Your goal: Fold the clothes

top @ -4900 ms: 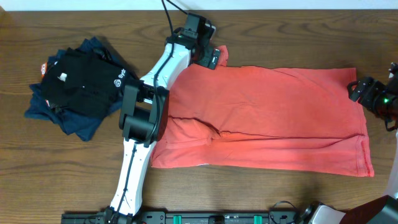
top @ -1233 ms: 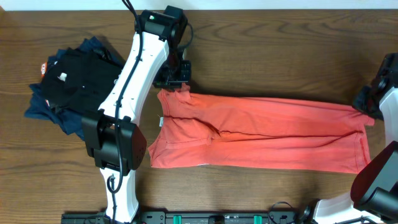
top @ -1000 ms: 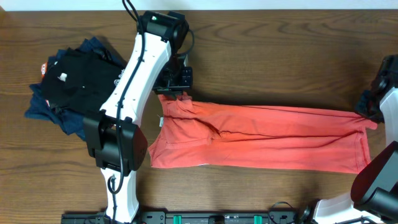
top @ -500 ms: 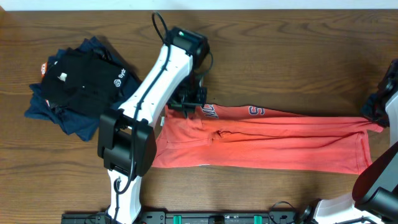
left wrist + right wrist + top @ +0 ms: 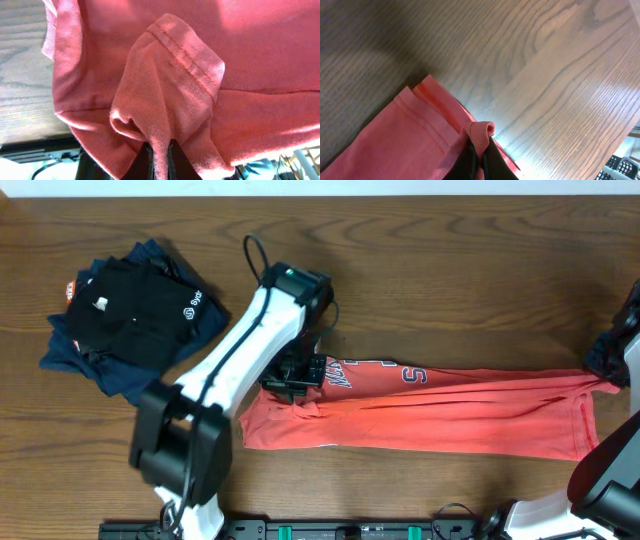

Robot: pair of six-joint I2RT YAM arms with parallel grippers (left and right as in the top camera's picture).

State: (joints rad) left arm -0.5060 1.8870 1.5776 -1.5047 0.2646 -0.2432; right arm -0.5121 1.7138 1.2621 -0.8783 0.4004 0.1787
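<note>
- Salmon-red T-shirt [image 5: 430, 420] lies as a long strip L-R across the wooden table [image 5: 450, 270], on the near-centre part. Its far long edge is turned over toward the near side, so a band of white block lettering [image 5: 372, 372] shows along the top.
- L gripper [image 5: 299, 380] is at the shirt's left end, under the arm's white link. Jaws are clamped tight on a pinch of fabric.
- L wrist cam: a hemmed fold of red cloth is bunched up and drawn into the dark fingers at the bottom of frame, w/ no gap visible btw them.
- Cloth around that pinch is puckered, w/ wrinkles running toward the near-left corner, which lies flat on the table.
- R gripper [image 5: 603, 370] is at the shirt's far-right corner, by the right edge of the overhead view. It is closed on that corner.
- R wrist cam: a small knob of red fabric sticks out above the dark fingertips. The stitched hem runs away to the upper left, w/ bare wood grain around it.
- Far edge of the shirt runs in a nearly straight line btw the 2 grippers. Near edge lies flat, w/ a hem at the right end.
- Can't tell from above whether the held corners are off the table.
- Pile of dark shirts [image 5: 125, 320], black over navy w/ small white logos, sits at the far left of the table, well apart from the red shirt.
</note>
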